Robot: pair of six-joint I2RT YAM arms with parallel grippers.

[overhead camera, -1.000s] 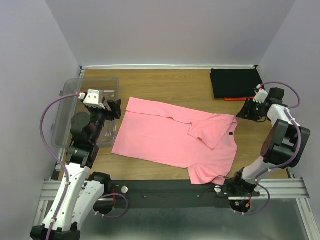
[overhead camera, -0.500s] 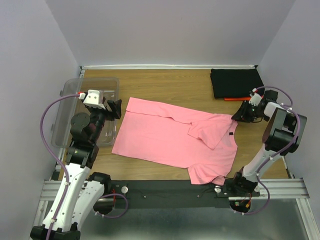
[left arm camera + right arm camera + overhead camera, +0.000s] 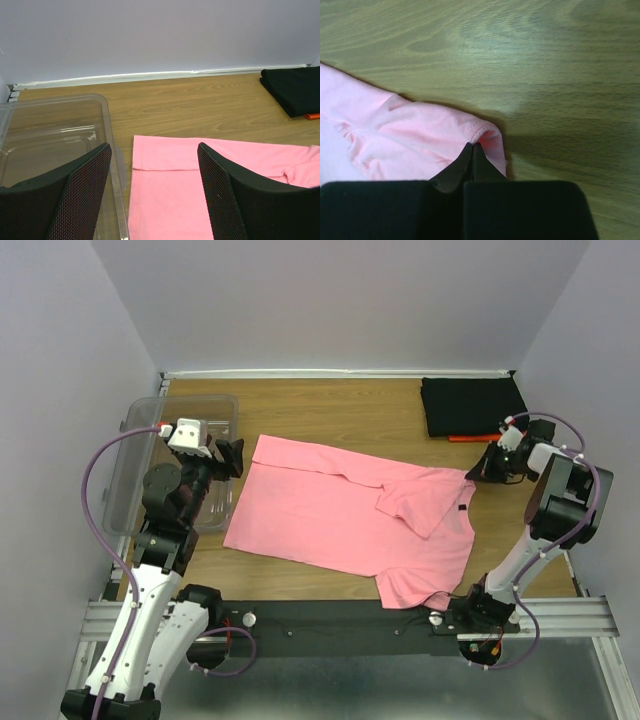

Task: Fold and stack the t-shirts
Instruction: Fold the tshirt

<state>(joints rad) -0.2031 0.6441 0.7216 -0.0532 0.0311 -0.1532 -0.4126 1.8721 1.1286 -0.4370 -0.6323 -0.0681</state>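
A bright pink t-shirt (image 3: 330, 510) lies spread across the middle of the table, with one sleeve folded in over its chest. My right gripper (image 3: 478, 472) sits low at its far right corner, shut on a raised fold of the shoulder (image 3: 482, 131); in the right wrist view the jaw tips (image 3: 472, 146) meet in the pink cloth (image 3: 415, 135). A folded black t-shirt (image 3: 472, 405) lies at the back right on top of an orange-red one (image 3: 468, 438). My left gripper (image 3: 154, 150) hovers open above the pink shirt's left edge (image 3: 165, 195), holding nothing.
A clear plastic tub (image 3: 185, 400) stands at the left, its rim (image 3: 107, 130) right beside my left gripper's left finger. Lilac walls close the table in at the back and both sides. Bare wood (image 3: 340, 410) shows between the pink shirt and the back wall.
My right gripper came down at the pink shirt's corner and closed on the shoulder. The left arm has not moved.
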